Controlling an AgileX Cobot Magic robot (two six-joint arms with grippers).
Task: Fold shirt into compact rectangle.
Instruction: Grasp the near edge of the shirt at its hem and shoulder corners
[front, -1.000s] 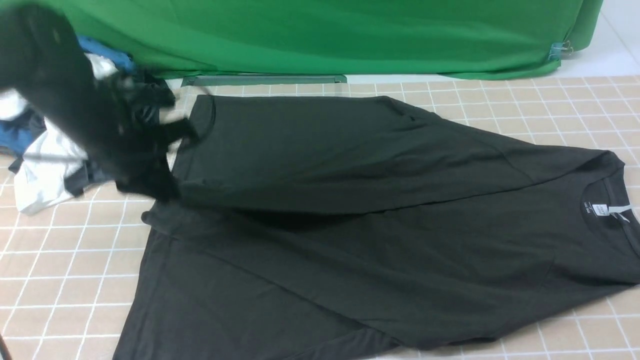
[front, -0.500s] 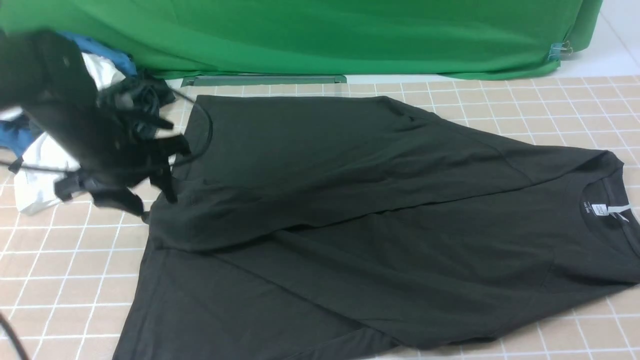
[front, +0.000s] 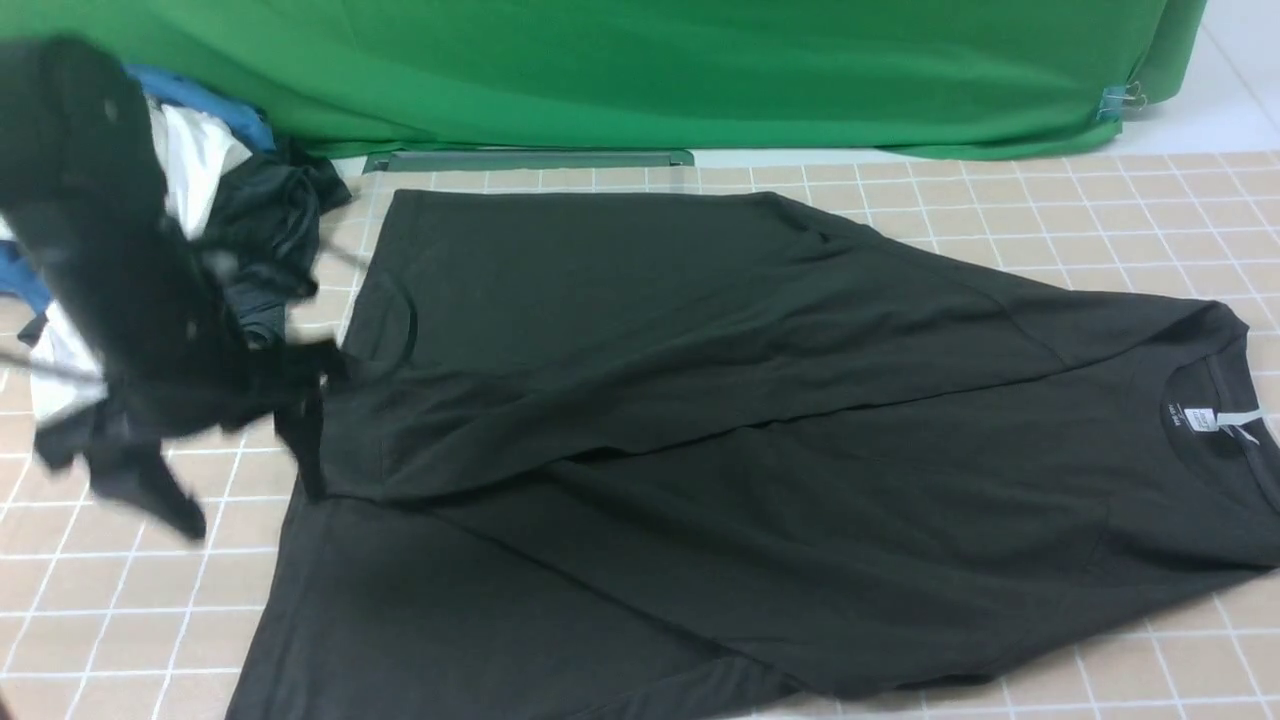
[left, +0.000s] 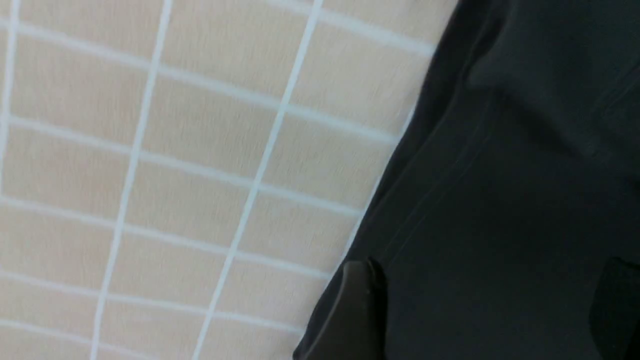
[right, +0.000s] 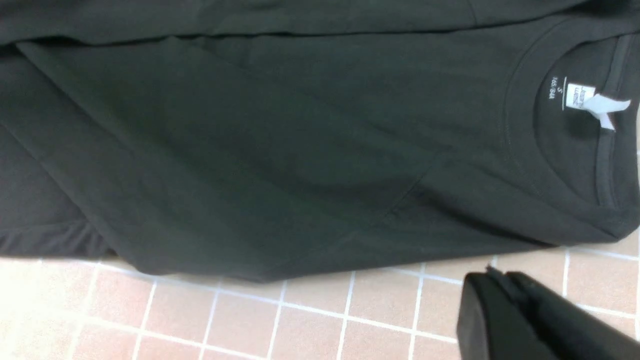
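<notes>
The shirt (front: 700, 450) lies spread on the tiled surface (front: 1050, 200), collar and white label (front: 1205, 418) to our right, hem to our left. We judge one step done: the far side is laid over towards the middle, its edge slanting across the body with a few wrinkles. The near side lies flat with only its sleeve folded in, part of it running out of the front view, and nothing is folded lengthwise, so we put the task at an early stage. Our left gripper (left: 485, 305) hangs at the hem end, jaws apart and holding nothing, with fabric below it. Our right gripper (right: 495, 285) is closed on nothing, over bare tiles just beside the near edge, close to the collar. What is left, as we see it: bring the near side in, then fold collar to hem. A pile (front: 250, 230) of other clothes sits near the shirt's far left corner.
</notes>
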